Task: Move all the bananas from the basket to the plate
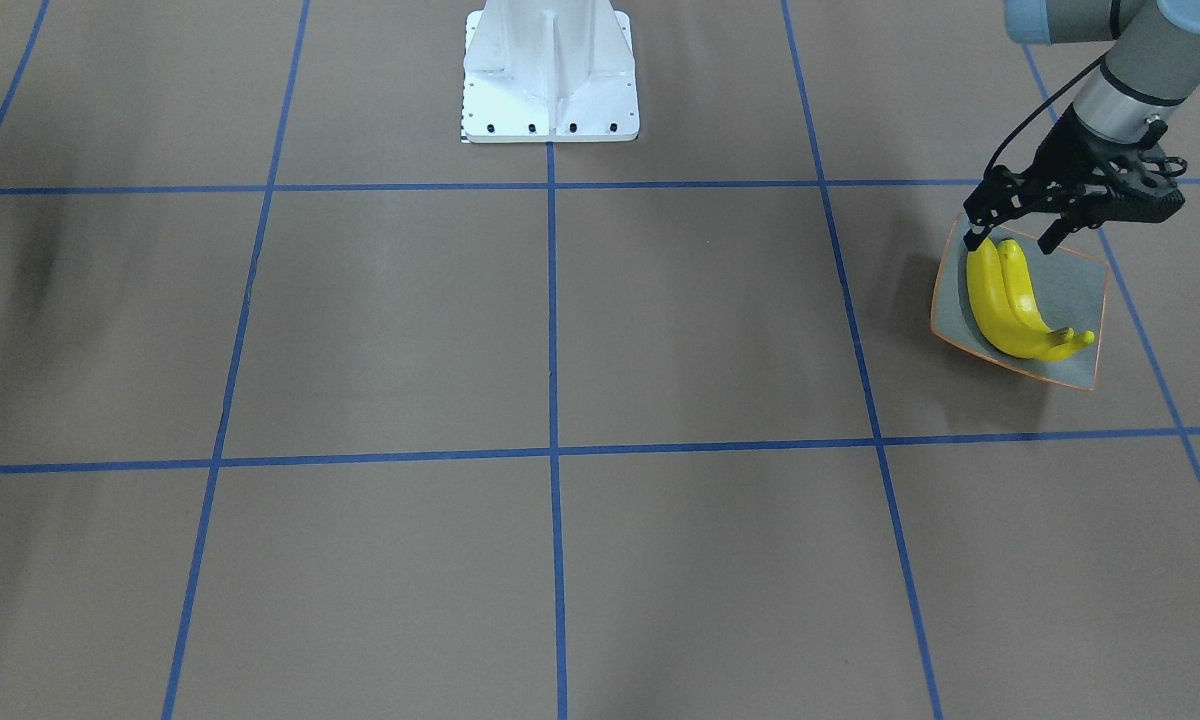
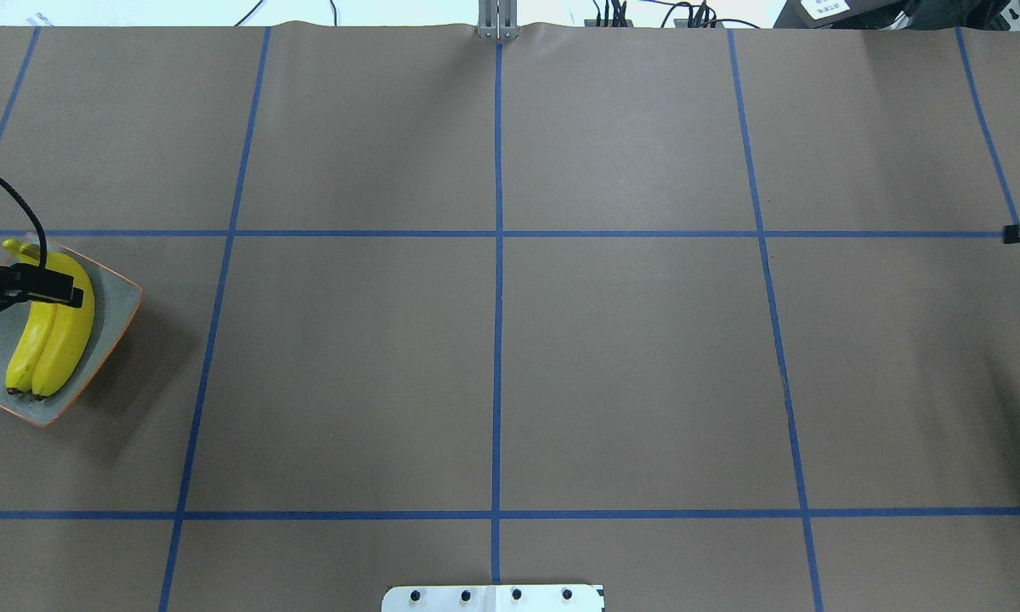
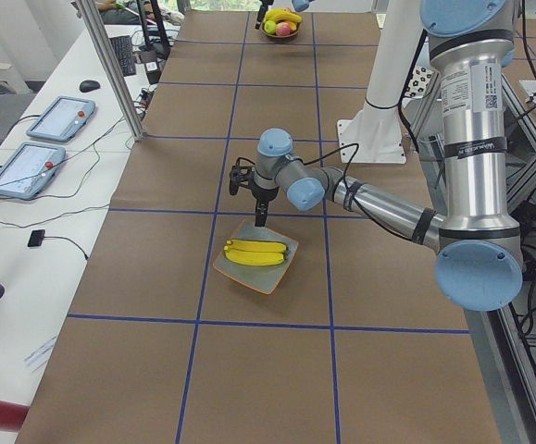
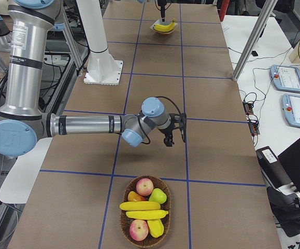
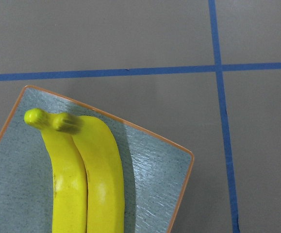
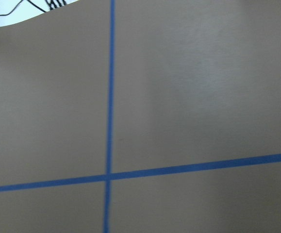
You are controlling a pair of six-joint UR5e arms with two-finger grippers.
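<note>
Two bright yellow bananas [image 1: 990,295] lie side by side on the plate [image 1: 1072,285], touching along their length, curves matched and stems pointing the same way toward one edge. The plate is a square grey dish, glossy inside, with upturned edges and a thin orange rim. Two more bananas [image 4: 139,206] lie flat and parallel across the middle of the round wicker basket [image 4: 122,220], well apart from the plate
</note>
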